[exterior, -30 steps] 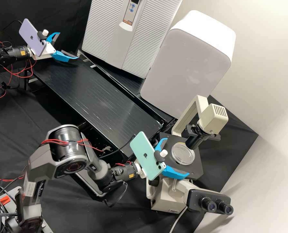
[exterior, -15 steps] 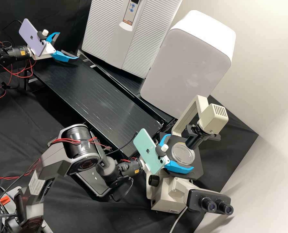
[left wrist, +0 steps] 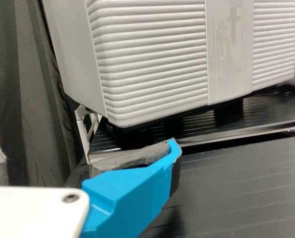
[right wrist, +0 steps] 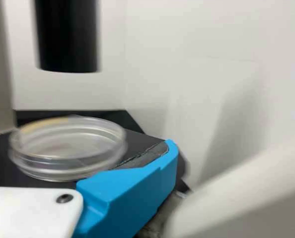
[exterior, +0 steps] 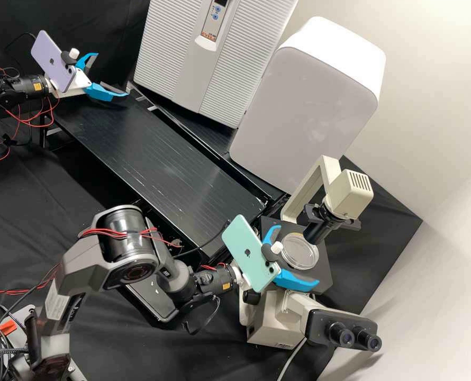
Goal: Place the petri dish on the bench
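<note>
On the microscope's dark stage, nearest me: petri dish, clear, below the black tube. Right gripper at the stage, fingers spread, seemingly flanking the dish; contact can't be told. Beyond the microscope, tabletop, dish not on it. Over the end farthest from the microscope, left gripper, fingers spread, nothing between them.

Risks, my guess: an off-centre close could skid the dish across the stage or nip only its rim; smooth walls might then slip and tilt. Lifting before backing clear could knock it on the tube.

Hard to make out: finger height against the dish wall; whether the dish is covered; right gripper's base, partly behind the mint phone; left gripper's second finger, mostly cut off in its wrist view.
</note>
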You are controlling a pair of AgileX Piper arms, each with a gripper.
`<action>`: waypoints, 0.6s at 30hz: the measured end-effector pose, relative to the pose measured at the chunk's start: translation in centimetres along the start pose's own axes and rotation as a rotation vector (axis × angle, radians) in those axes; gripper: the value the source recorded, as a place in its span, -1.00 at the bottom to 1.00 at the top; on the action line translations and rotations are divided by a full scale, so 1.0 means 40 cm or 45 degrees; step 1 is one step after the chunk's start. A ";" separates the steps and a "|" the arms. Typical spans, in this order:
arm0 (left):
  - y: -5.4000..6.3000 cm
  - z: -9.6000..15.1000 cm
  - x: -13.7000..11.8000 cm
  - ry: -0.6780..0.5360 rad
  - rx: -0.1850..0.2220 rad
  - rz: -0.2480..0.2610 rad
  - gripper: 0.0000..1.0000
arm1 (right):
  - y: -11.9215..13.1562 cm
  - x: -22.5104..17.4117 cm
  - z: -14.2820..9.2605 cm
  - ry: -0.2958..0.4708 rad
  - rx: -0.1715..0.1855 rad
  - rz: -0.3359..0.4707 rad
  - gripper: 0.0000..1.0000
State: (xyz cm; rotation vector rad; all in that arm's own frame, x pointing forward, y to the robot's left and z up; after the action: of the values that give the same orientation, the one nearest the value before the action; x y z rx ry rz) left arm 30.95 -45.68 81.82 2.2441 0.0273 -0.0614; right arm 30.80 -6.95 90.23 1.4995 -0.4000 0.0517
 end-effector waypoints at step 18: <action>0.000 0.000 0.000 0.000 0.000 0.000 1.00 | 0.043 -0.016 -0.012 0.016 -0.018 0.032 1.00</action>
State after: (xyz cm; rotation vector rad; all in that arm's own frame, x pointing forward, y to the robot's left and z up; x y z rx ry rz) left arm 30.95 -45.68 81.82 2.2441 0.0273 -0.0614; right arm 29.84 -6.20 91.68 1.4795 -0.4085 0.0783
